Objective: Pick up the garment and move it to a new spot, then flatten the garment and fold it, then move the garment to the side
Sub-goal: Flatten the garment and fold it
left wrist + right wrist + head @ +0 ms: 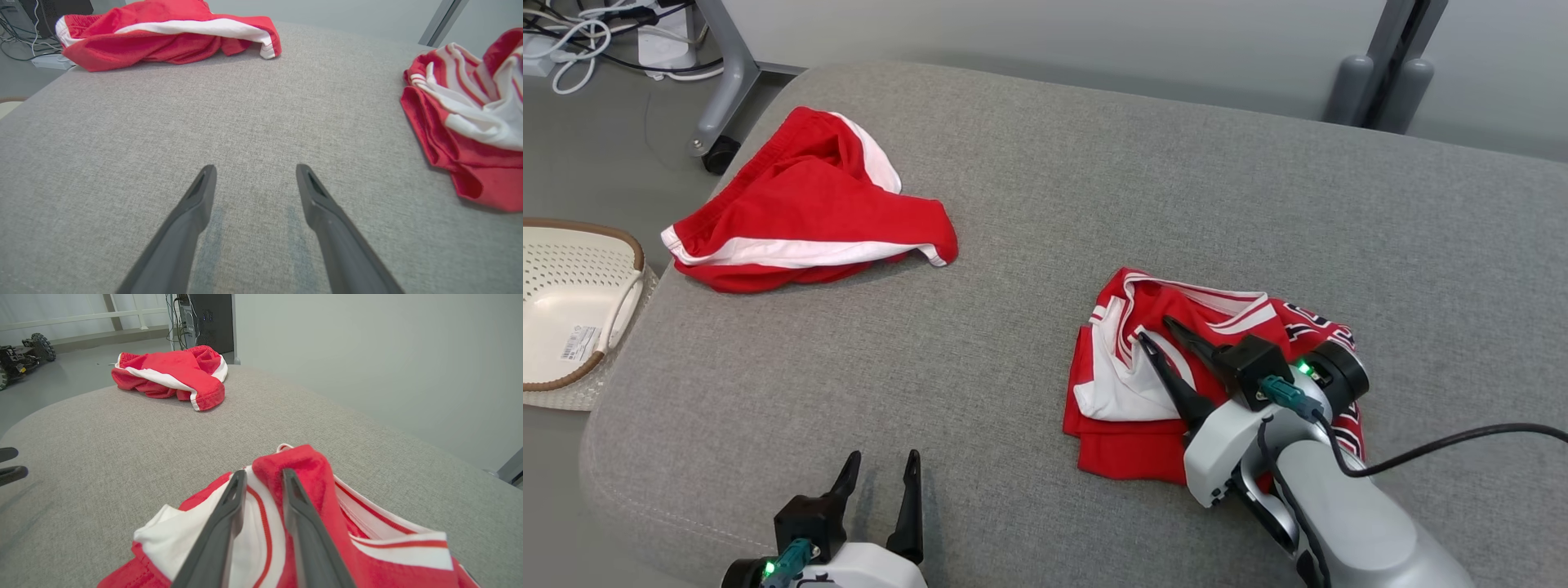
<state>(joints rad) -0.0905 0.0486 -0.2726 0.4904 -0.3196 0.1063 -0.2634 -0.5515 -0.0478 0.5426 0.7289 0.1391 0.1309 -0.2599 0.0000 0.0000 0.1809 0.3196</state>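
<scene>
The folding looks only partly done: the loosely folded jersey (pixel 1127 384) lies on the bench (pixel 1045 204) under the right gripper (pixel 1155 328), whose half-shut jaws may pinch it, I cannot tell, while the left gripper (pixel 883 456) waits with jaws wide apart.

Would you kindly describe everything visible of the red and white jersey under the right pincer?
The red and white knit jersey lies loosely folded in a layered heap on the grey fabric-covered surface, towards the robot's right. White panels and red-striped trim face up; black-and-white patterning shows at one edge. The right pincer rests on it, fingers astride a raised fold; whether it grips cannot be told.
</scene>
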